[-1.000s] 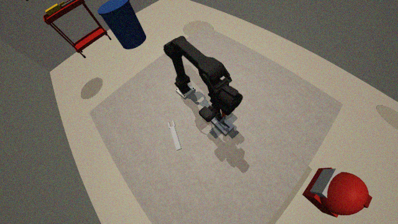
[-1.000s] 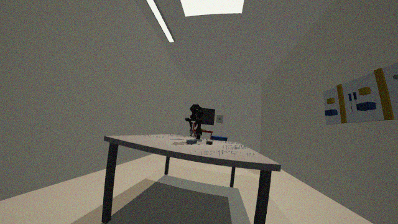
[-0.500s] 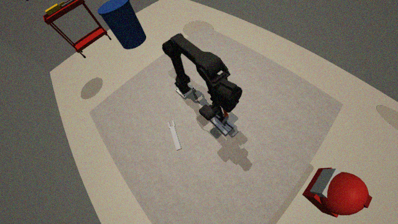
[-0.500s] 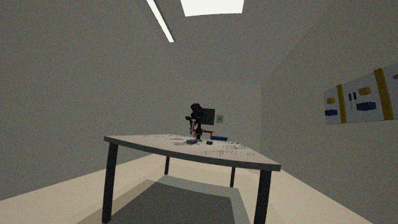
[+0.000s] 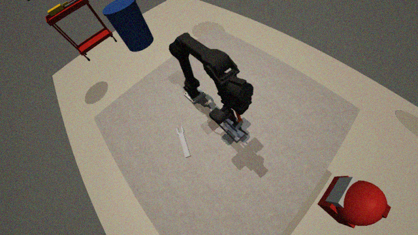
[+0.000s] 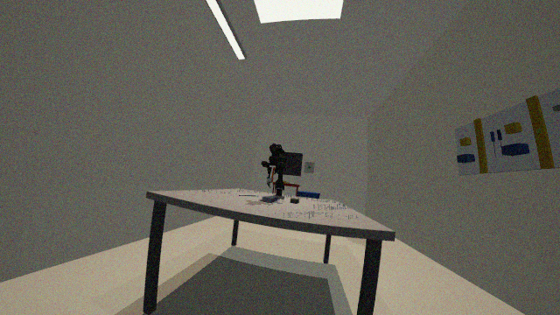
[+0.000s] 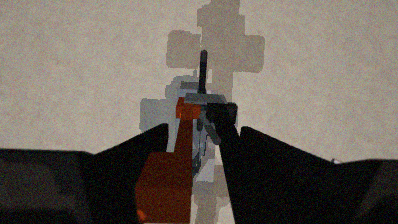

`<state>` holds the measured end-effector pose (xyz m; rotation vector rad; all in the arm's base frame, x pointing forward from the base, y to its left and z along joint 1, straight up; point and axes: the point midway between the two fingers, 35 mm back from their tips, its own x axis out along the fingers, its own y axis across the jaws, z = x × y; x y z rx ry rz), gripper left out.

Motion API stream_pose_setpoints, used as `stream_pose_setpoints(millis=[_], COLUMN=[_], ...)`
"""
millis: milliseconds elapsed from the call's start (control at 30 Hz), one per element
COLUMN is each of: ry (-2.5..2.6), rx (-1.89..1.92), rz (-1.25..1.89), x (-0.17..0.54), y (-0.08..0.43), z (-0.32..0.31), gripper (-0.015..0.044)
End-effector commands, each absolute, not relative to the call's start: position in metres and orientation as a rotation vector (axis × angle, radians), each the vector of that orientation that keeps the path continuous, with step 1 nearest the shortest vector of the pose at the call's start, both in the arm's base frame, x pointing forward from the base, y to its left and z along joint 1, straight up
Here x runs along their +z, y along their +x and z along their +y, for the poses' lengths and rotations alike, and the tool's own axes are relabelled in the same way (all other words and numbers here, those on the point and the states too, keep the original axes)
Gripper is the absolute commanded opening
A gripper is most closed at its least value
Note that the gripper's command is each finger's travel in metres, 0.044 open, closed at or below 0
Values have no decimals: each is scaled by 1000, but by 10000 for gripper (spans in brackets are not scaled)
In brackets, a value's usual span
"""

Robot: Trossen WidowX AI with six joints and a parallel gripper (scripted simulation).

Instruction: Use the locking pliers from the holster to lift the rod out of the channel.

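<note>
- A pale counter [image 5: 157, 183] [image 6: 262, 220] [image 7: 75, 75] in a grey-walled room carries the work, so the black arm [image 5: 212, 62] [image 6: 276, 153] can reach down from above.
- The pincer [image 5: 236, 118] [image 6: 269, 173] [image 7: 204, 131] is clamped on the locking pliers [image 5: 239, 117] [image 6: 269, 180] [image 7: 184, 142], orange handle to one side and black to the other, presumably so that closing it works them.
- The pliers' jaws point down towards the grey channel block [image 5: 232, 130] [image 6: 271, 199] [image 7: 156, 112], whose slot would be too tight for fingertips.
- A slim dark bar, probably the rod [image 7: 203, 70], shows at the jaws; whether they are locked on it, or how far it is raised, I cannot tell.
- If it is caught, a steady squeeze and height are what remain; loosening could drop it.
- Counted: one arm, one pliers with two handles, one slim bar, one pale wrench [image 5: 183, 143] lying apart, one blue bin [image 5: 130, 27], one red cart [image 5: 66, 14], four counter legs.
</note>
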<state>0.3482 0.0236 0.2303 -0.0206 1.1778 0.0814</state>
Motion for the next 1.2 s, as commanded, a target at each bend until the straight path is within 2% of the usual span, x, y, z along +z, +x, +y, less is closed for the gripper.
stream_pose_setpoints(millis=[0,1167], ry=[-15,-14], rx=[81,82], rz=[1128,1106], x=[243,248], y=[350,351], z=[25,25], gripper=[106,106])
